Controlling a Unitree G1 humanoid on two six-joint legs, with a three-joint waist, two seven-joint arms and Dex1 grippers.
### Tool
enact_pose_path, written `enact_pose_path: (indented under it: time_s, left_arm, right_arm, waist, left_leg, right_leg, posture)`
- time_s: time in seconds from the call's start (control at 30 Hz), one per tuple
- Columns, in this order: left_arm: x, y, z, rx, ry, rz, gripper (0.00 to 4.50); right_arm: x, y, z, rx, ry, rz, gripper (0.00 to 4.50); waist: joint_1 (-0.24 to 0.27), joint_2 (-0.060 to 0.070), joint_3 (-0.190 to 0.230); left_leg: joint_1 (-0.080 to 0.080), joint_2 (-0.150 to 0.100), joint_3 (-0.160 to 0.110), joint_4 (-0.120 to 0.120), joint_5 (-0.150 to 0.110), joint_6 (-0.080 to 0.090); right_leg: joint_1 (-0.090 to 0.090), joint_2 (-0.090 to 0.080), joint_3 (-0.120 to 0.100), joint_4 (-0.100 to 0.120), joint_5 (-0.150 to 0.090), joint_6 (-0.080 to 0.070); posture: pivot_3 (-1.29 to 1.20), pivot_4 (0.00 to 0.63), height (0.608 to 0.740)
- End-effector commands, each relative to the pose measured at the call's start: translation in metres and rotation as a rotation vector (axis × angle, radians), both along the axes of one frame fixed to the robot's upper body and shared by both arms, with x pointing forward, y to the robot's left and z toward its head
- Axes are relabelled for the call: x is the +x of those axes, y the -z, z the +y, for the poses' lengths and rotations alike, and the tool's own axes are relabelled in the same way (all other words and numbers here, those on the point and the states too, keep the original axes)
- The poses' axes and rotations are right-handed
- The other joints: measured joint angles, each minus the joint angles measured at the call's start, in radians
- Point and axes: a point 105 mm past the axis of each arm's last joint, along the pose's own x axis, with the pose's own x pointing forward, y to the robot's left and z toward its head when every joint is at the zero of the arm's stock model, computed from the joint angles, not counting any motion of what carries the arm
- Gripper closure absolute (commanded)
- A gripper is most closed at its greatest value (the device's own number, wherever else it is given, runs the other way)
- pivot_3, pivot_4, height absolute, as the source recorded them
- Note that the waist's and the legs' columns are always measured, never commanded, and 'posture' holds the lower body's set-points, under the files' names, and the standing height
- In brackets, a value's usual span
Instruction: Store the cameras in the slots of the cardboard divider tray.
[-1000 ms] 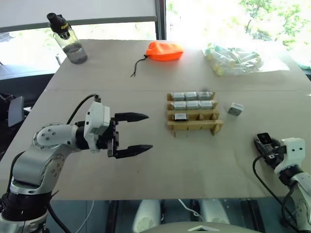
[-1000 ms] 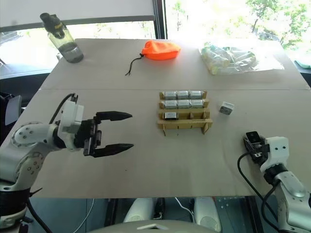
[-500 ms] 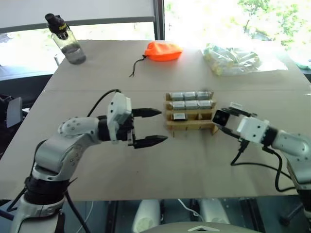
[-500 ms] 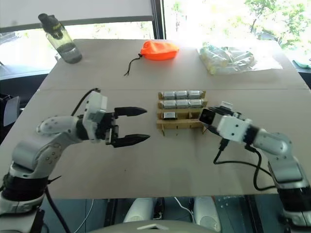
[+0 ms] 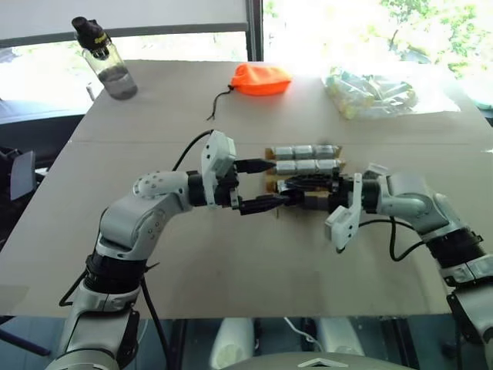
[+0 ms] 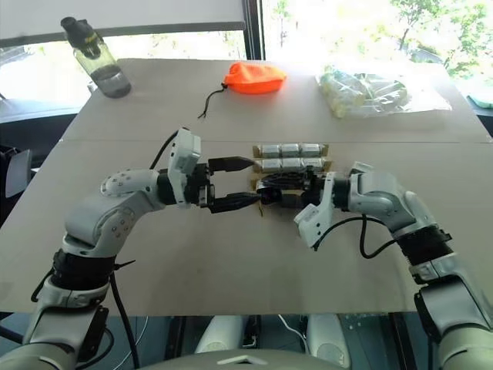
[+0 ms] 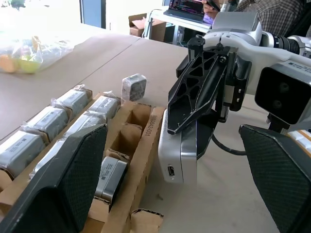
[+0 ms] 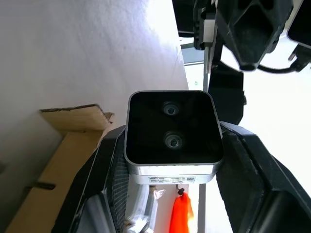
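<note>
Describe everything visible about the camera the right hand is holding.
The held camera is a small boxy block with a silver-grey shell, rounded corners and a glossy dark face bearing two round lenses. A small port and a label show on its narrow edges. The right hand has its black fingers shut on it, holding it above the table beside the front strip of the cardboard divider tray, between the open fingers of the left hand.

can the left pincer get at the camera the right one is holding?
Probably yes. The left pincer stands open, its fingers either side of the camera that the right pincer grips just in front of the cardboard divider tray; nothing sits between them.
</note>
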Motion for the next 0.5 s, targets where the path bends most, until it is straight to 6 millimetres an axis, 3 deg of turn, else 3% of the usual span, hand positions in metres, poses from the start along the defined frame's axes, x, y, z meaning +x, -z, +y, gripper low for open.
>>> enact_pose_path:
  time_s: [0.03,0.17,0.2,0.23,0.27,0.4,0.5]
  left_arm:
    - [-0.0027,-0.0073,-0.0008,-0.012,0.029,-0.01,0.0]
    - [-0.006,-0.0036,-0.0007,0.0,0.049,0.01,1.1]
    - [-0.0067,-0.0028,-0.0012,0.001,0.055,0.016,1.49]
    - [-0.0075,-0.0018,-0.0017,0.004,0.061,0.022,2.14]
    - [-0.008,-0.0011,-0.002,0.008,0.065,0.024,2.25]
    - [-0.0091,0.002,-0.0017,0.024,0.076,0.038,3.85]
    - [-0.0078,0.0021,-0.0009,0.028,0.073,0.034,3.85]
  right_arm:
    - [-0.0018,-0.0156,0.007,0.067,-0.021,-0.056,2.55]
    - [-0.002,-0.0192,0.007,0.089,-0.014,-0.069,2.55]
    - [-0.0016,-0.02,0.0058,0.095,-0.01,-0.071,2.55]
    - [-0.0016,-0.0202,0.0049,0.098,-0.009,-0.073,2.55]
    - [-0.002,-0.0205,0.0045,0.103,-0.01,-0.075,2.55]
    - [-0.003,-0.0228,0.0047,0.114,-0.016,-0.089,2.55]
    - [-0.0027,-0.024,0.0053,0.119,-0.016,-0.09,2.55]
  waist:
    - [0.001,0.0,0.0]
    - [0.001,0.0,0.0]
    - [0.0,0.0,0.0]
    - [0.0,0.0,0.0]
    - [0.0,0.0,0.0]
    - [0.0,0.0,0.0]
    - [0.0,0.0,0.0]
  left_leg:
    - [0.0,0.0,-0.001,0.0,0.0,0.0]
    - [0.0,0.0,-0.001,0.0,0.001,-0.001]
    - [0.0,0.0,-0.001,0.0,0.001,-0.001]
    - [0.0,0.0,-0.001,0.0,0.001,-0.001]
    - [0.0,0.0,-0.001,0.0,0.001,-0.001]
    - [0.0,0.0,-0.001,0.0,0.001,-0.001]
    - [0.0,0.0,-0.001,0.0,0.001,-0.001]
  right_leg:
    - [0.0,0.0,0.0,0.0,0.0,0.0]
    - [0.0,0.0,-0.001,0.001,0.0,0.0]
    - [0.0,0.0,0.0,0.001,0.0,0.0]
    - [0.0,0.0,-0.001,0.001,0.0,0.0]
    - [0.0,0.0,-0.001,0.0,0.0,0.0]
    - [0.0,0.0,-0.001,0.001,0.0,0.0]
    - [0.0,0.0,-0.001,0.001,0.0,0.0]
  posture:
    - [0.0,0.15,0.74]
    - [0.0,0.15,0.74]
    - [0.0,0.15,0.74]
    - [0.0,0.15,0.74]
    - [0.0,0.15,0.74]
    - [0.0,0.15,0.74]
    - [0.0,0.15,0.74]
